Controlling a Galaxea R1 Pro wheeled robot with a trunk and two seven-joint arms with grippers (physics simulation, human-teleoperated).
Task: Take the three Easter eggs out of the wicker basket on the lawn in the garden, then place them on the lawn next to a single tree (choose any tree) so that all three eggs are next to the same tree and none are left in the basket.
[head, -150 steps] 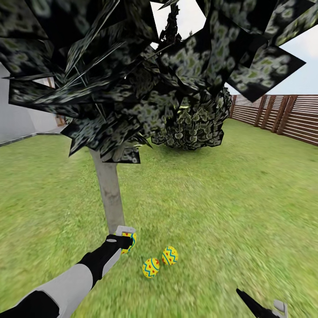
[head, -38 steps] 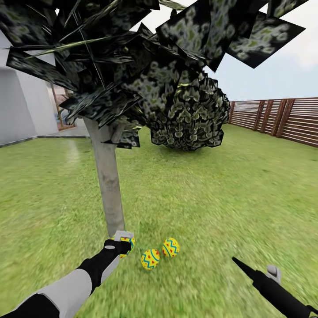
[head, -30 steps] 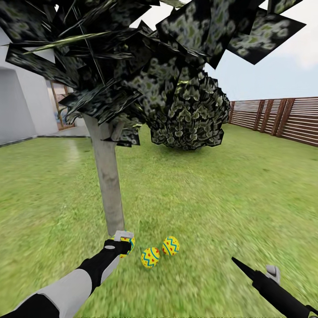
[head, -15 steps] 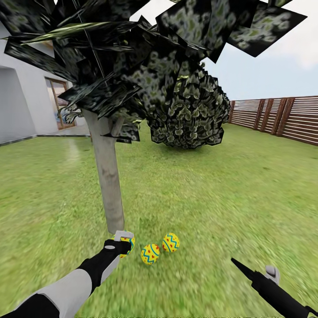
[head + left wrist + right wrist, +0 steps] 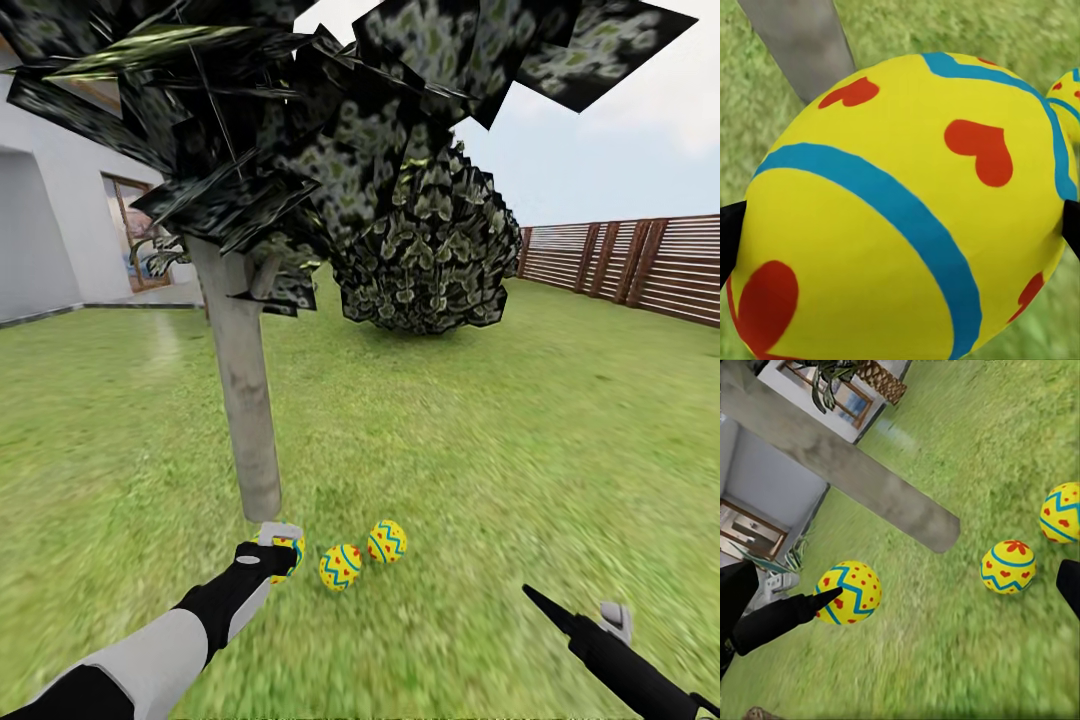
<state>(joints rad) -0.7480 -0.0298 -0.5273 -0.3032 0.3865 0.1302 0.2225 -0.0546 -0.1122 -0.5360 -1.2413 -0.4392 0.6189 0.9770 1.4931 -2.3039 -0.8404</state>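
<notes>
Around me is the garden: mottled green lawn [image 5: 480, 430] running back to a brown slatted fence [image 5: 640, 262] and a white house [image 5: 50, 240]. The tree [image 5: 245, 400] rises straight ahead, pale grey trunk upright under a dark, angular crown. My left gripper [image 5: 283, 548] is low at the trunk's foot, its jaws closed around one egg [image 5: 907, 217] — yellow, banded with blue lines, dotted with red hearts, its long axis lying across between my fingertips. Two more eggs sit on the grass just beside it: one [image 5: 340, 567] near my gripper, the other [image 5: 387, 541] touching or nearly touching that one, both tilted. No writing on any. My right gripper [image 5: 590, 625] hovers well apart, jaws spread, holding nothing.
</notes>
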